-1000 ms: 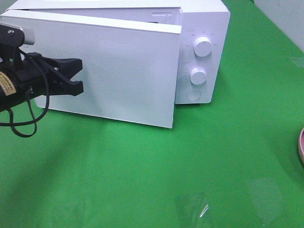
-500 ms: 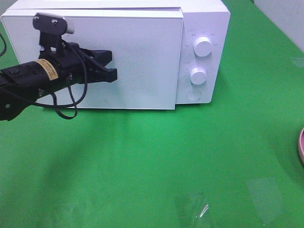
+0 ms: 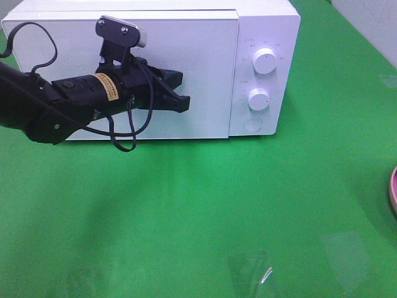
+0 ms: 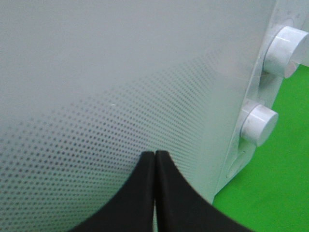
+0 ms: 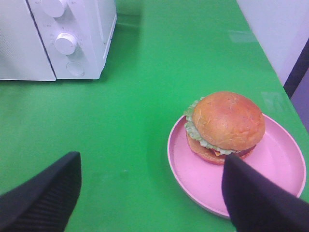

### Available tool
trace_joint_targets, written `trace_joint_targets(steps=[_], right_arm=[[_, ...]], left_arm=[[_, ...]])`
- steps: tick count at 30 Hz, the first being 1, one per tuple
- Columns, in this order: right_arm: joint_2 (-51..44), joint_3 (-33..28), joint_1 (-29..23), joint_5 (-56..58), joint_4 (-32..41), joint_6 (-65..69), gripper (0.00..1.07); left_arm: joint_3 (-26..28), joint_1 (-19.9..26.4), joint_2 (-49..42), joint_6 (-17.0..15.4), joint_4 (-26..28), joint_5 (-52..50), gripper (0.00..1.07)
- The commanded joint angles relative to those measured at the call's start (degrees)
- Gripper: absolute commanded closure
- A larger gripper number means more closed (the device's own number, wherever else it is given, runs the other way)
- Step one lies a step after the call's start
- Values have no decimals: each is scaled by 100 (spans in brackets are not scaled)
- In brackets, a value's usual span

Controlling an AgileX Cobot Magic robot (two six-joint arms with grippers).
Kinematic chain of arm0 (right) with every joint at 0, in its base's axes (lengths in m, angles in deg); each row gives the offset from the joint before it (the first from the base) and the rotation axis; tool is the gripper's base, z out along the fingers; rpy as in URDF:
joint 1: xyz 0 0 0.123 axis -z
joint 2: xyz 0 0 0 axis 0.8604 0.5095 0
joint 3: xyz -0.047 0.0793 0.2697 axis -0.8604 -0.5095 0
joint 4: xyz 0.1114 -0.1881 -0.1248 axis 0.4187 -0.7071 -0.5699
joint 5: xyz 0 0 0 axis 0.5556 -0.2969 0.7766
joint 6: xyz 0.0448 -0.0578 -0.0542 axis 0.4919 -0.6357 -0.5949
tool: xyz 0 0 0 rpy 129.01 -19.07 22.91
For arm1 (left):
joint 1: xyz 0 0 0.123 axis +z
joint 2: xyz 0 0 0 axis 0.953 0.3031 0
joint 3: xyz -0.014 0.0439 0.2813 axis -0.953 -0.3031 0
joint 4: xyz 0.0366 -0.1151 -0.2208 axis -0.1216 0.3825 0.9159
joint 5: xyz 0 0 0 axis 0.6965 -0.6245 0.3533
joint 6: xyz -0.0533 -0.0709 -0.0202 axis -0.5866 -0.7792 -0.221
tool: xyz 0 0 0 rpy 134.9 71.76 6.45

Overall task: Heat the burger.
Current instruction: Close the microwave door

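The burger (image 5: 226,123), with a golden-brown bun, lettuce and cheese edges, sits on a pink plate (image 5: 280,166) on the green table, outside the microwave. My right gripper (image 5: 152,193) is open and empty; its two fingers are out of view. The white microwave (image 3: 205,68) stands at the back with its door shut. My left gripper (image 3: 181,93) is shut and empty, its tips pressed against the door front, left of the knobs. It also shows in the left wrist view (image 4: 155,162), fingers together against the dotted door. The burger is out of the exterior high view.
The microwave's control panel has two round knobs (image 3: 265,62) (image 3: 258,99) and a round button (image 3: 252,125). Only the plate's rim (image 3: 393,189) shows at the right edge of the exterior view. Green cloth (image 3: 198,217) covers the table in front.
The microwave door has swung from ajar to fully shut. My left gripper has moved right across the door front, pushing it closed.
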Motion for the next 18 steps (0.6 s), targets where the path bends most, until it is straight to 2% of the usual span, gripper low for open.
trace_joint_targets(steps=[1,7,11,15,18], right_arm=[[-160,-6,23,-63,-23,-46,31],[-160,-6,23,-63,-23,-46,31],[-160,-6,23,-63,-23,-46,31],[-160,-6,23,-63,-23,-46,31],[-160,-6,23,-63,-23,-46,31]], left_arm=[[567,149,126,-11,808,143,107],[814,103,206,-46,779,327,107],[779,-23,120,-46,716,579,107],[602,-309,-269,-40,710,1381,107],[527,-367,-344,-52,710,1455,106]])
